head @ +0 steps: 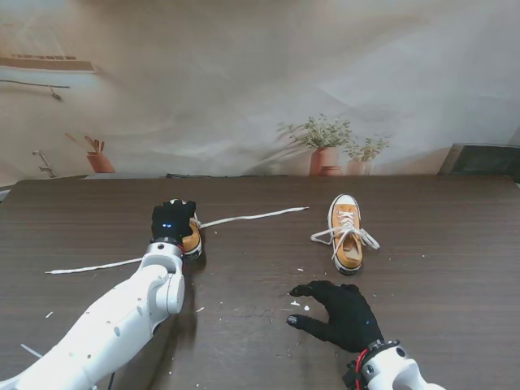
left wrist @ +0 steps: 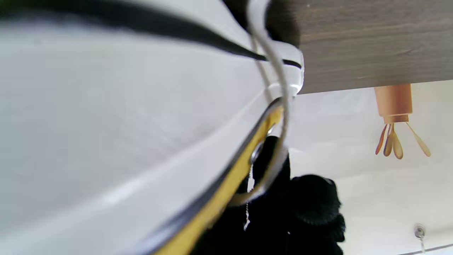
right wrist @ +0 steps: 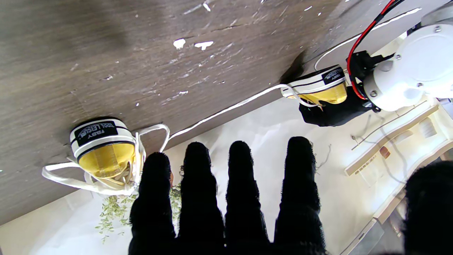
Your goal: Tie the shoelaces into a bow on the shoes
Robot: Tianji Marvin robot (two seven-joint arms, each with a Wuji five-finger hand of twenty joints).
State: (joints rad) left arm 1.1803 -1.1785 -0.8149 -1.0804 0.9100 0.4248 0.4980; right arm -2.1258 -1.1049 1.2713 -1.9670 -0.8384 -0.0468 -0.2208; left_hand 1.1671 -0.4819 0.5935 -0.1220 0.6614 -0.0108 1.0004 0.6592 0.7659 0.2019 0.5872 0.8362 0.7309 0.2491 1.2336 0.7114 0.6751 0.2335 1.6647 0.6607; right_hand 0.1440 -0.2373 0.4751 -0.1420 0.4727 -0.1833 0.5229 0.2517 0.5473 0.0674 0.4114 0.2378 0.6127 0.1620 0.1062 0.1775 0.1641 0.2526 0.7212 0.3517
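A robot's black-gloved left hand rests over a yellow canvas sneaker on the left of a dark wood-grain tabletop, its fingers draped across the top of the shoe; whether they are closed on the shoe or on a lace cannot be made out. That sneaker's white laces are undone: one end trails away to the right, the other lies stretched out to the left, both flat on the tabletop. In the left wrist view the shoe's white rubber sole fills most of the picture, with a lace looping past a metal eyelet.

A second yellow sneaker stands well apart on the right, toe pointing away from the robot, its white laces tied in a bow with loops out to either side. The right hand hovers nearer to the robot than that shoe, palm down, fingers spread and straight, holding nothing. Small white flecks dot the tabletop between the hands.
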